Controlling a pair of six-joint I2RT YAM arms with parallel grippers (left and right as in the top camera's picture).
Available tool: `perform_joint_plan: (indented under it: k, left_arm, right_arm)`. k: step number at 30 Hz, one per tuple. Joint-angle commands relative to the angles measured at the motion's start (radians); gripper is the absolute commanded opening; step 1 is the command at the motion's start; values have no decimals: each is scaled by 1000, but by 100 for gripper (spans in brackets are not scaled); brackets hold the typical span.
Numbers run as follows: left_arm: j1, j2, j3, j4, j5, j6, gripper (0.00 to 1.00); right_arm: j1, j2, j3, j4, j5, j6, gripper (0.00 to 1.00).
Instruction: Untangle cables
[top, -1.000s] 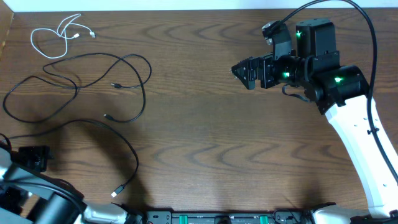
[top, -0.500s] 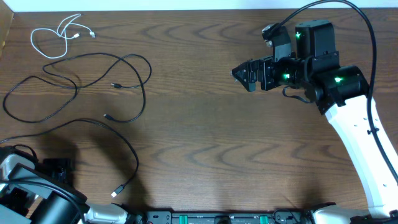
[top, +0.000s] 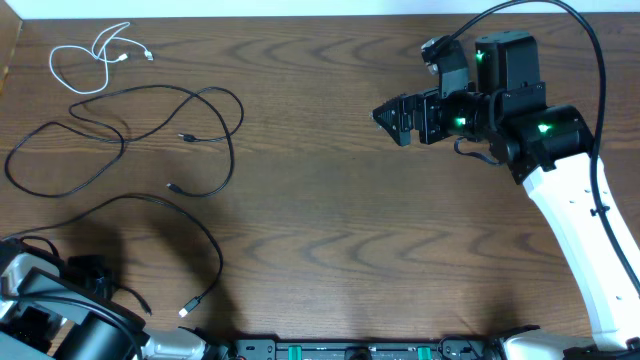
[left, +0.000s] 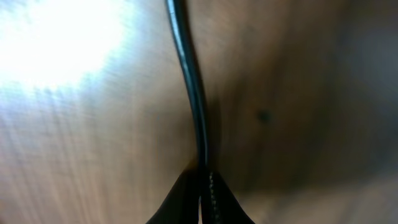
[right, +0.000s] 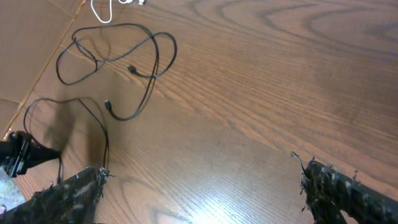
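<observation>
Dark brown wood-grain table (top: 330, 240) fills all three views, with the grain in long wavy loops. A soft dark shadow (top: 120, 240) lies on the table at lower left in the overhead view. Bright glare patch (left: 56, 43) on the wood at upper left of the left wrist view, the rest of the wood there blurred. Thin white strip (top: 250, 8) runs along the table's far edge, can't tell what it is. Tan cardboard-like panel (right: 22, 43) with crease lines sits just beyond the table's left edge in the right wrist view.
</observation>
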Motion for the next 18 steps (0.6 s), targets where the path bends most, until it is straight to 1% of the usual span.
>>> perform_joint_plan:
  k: [1, 4, 6, 9, 10, 12, 14, 18]
  left_arm:
    - [-10, 44, -48, 23, 192, -13, 8]
    - [-10, 44, -48, 56, 264, -13, 8]
    - [-10, 44, -48, 74, 270, -16, 8]
    - [-10, 44, -48, 93, 284, -55, 7]
    - [-10, 44, -48, 103, 310, -62, 8]
    - [-10, 44, -48, 130, 430, -62, 8]
    - [-10, 44, -48, 155, 509, -62, 8]
    - [-10, 43, -48, 157, 509, -56, 8]
  right_arm:
    - [1, -5, 14, -1, -7, -8, 99]
    - [1, -5, 14, -2, -10, -8, 99]
    - [1, -5, 14, -5, -11, -8, 99]
    - [1, -5, 14, -5, -11, -8, 99]
    - [1, -5, 14, -5, -11, -8, 99]
    - [1, -5, 14, -5, -11, -8, 99]
    - [1, -5, 14, -5, -10, -8, 99]
    - [1, -5, 14, -5, -10, -8, 99]
